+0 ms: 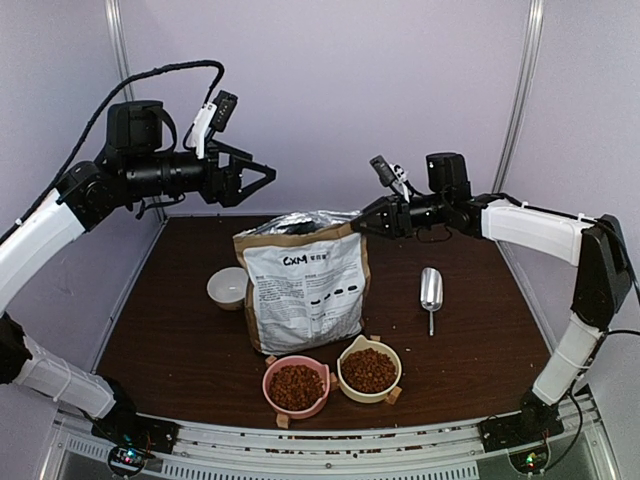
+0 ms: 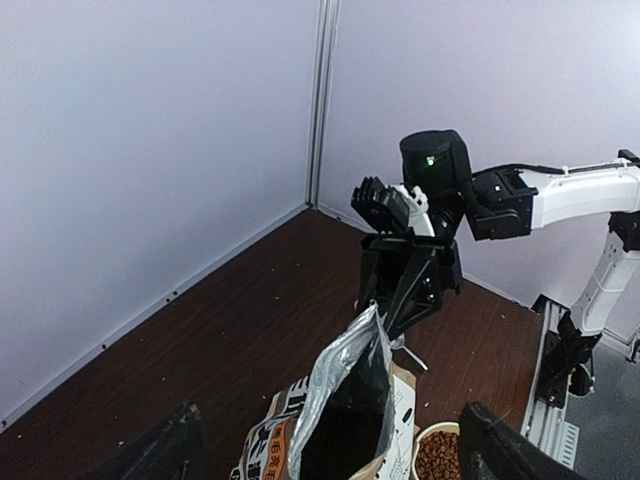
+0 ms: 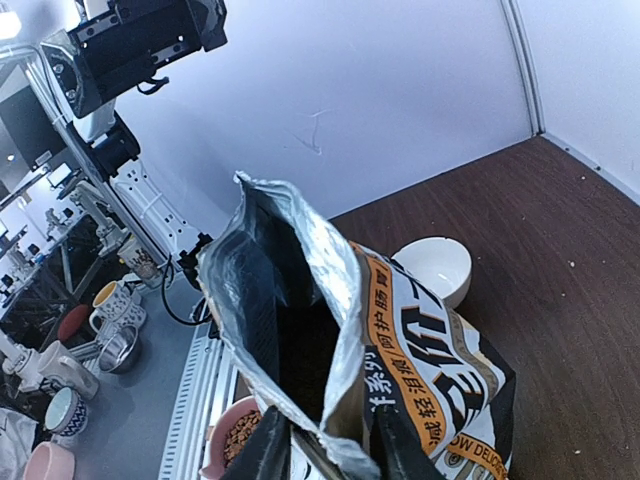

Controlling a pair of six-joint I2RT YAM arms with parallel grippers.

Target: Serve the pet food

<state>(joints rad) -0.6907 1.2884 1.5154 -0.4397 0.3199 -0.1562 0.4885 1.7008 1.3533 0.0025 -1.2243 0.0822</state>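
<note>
Your light is bright, soft and even, and it comes from overhead; the walls wash pale lilac. Shadows under the bag (image 1: 305, 290) and scoop (image 1: 431, 288) are short and faint. Foil at the bag's mouth glares. The pet food (image 1: 296, 386) stays crisp from above. The overhead view bows at its edges, and a lamp (image 3: 8, 22) flares in the right wrist view's corner.

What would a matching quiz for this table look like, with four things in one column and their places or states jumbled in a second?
Column one
1. pink bowl
2. white bowl
3. metal scoop
4. bag

Column two
A. lying flat, right of the bag
B. standing upright, top open
C. empty, left of the bag
D. filled with pet food, in front of the bag

Pairs: 1-D, 2-C, 3-A, 4-B
</note>
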